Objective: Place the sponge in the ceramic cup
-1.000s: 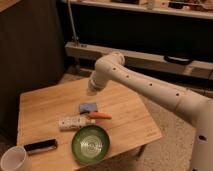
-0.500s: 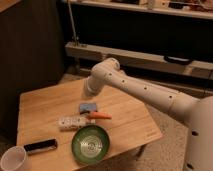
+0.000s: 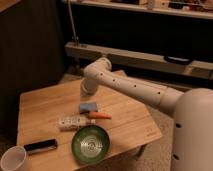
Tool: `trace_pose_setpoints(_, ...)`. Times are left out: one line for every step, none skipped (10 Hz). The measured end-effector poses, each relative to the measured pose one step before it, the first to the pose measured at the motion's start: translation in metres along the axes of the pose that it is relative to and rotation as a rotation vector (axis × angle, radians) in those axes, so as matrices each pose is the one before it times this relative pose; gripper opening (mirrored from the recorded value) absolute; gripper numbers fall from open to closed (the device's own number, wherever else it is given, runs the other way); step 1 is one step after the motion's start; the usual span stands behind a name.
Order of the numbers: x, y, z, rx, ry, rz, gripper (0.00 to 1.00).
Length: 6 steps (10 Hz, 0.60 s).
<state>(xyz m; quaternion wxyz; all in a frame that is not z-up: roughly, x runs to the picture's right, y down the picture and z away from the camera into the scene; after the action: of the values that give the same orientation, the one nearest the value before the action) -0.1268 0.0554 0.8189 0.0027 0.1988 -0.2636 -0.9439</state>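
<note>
Wooden table boards are bearing everything. Nearest, at the left corner, the white ceramic cup is standing upright, showing no sponge inside. Farther in, past the green striped bowl and the power strip, the blue sponge is lying flat beside the carrot, just where it was lying a second ago. My gripper is hanging just above it, having drifted slightly left; released or clenched, I cannot tell. I am judging the sponge unlifted, with the cup well apart.
</note>
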Motion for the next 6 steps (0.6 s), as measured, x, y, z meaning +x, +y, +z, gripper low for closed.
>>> trace_pose_setpoints(-0.00455,-0.00251,0.01174,0.01395,0.00051,-0.00804,0.80)
trace_pose_setpoints(-0.00083,-0.00107,0.00660,0.00816,0.00067,-0.00528,0.80)
trace_pose_setpoints(-0.00054,-0.00072,0.00760,0.01079,0.00035,-0.00508,0.80)
trace_pose_setpoints(0.00062,-0.00082,0.00856,0.01695,0.00021,-0.00539,0.80)
trace_pose_setpoints(-0.00039,-0.00043,0.00664,0.01374,-0.00160,-0.00134,0.80)
trace_pose_setpoints(-0.00134,-0.00044,0.00719,0.01345,-0.00285,0.00197,0.80)
